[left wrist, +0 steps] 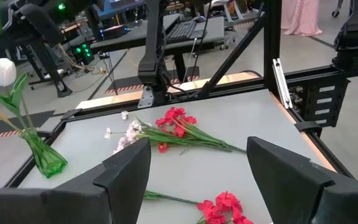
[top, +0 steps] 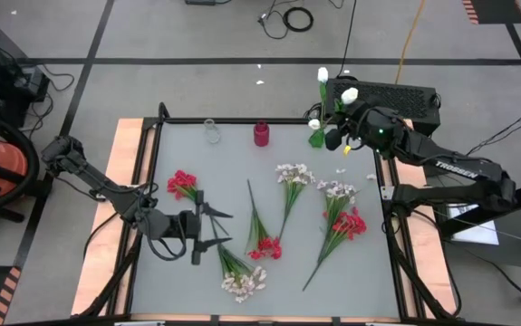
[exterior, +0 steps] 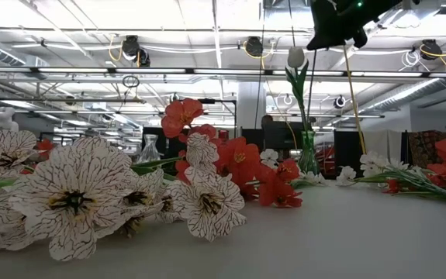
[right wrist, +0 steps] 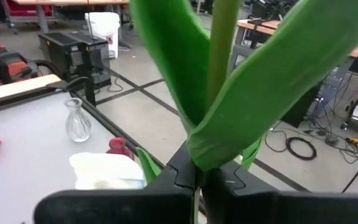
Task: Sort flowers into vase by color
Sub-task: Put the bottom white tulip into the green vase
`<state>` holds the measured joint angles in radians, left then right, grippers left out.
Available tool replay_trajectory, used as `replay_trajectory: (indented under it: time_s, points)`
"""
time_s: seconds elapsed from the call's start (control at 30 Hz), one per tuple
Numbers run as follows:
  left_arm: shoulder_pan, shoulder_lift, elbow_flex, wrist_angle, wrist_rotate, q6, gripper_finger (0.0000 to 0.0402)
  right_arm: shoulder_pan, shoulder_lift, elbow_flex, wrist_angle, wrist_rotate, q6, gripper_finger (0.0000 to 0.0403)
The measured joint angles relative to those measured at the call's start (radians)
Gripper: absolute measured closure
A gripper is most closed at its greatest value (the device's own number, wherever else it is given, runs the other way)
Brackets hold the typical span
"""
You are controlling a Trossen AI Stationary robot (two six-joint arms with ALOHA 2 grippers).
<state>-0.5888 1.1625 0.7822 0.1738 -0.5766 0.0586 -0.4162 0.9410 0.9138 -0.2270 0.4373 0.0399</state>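
Note:
My right gripper (top: 335, 136) is raised over the table's far right corner, shut on a green flower stem (right wrist: 221, 56) with long leaves. Its bloom is out of the right wrist view. Just beside and below it stands the green vase (top: 317, 139) with a white tulip bud (left wrist: 3, 71) on a stem. My left gripper (top: 219, 228) hovers open at the table's left, empty. Red flowers (top: 181, 184) and pale pinkish-white flowers (top: 292, 172) lie flat on the table. My right gripper pinches the stem and the base of its leaves (right wrist: 197, 163) between its two fingers. The fingers come in roughly level, across the stem. The stem stands upright above the fingers, lifted clear of the table. Its lower end is hidden below the fingers.
A clear glass vase (top: 212, 131) and a red vase (top: 261, 134) stand at the far edge. More red bunches (top: 349, 222) (top: 265, 246) and pale clusters (top: 337, 190) (top: 242, 282) lie mid-table and near the front. A black frame rail (top: 269, 120) runs round the table.

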Motion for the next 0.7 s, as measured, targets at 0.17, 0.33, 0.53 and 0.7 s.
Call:
replay_trajectory:
  time_s: [0.17, 0.33, 0.53, 0.7]
  points:
    - [0.0, 0.0, 0.0, 0.0, 0.0, 0.0, 0.013, -0.007, 0.031, 0.0, 0.022, 0.0, -0.001, 0.0401]
    - [0.0, 0.0, 0.0, 0.0, 0.0, 0.001, 0.013, -0.017, 0.055, 0.0, 0.022, 0.0, -0.002, 0.0401]
    - [0.0, 0.0, 0.0, -0.005, 0.0, 0.001, 0.013, -0.019, 0.028, 0.002, 0.023, -0.05, 0.0, 0.0401]
    - [0.0, 0.0, 0.0, -0.006, 0.0, 0.002, 0.013, -0.03, -0.021, 0.008, 0.012, -0.052, 0.0, 0.0401]
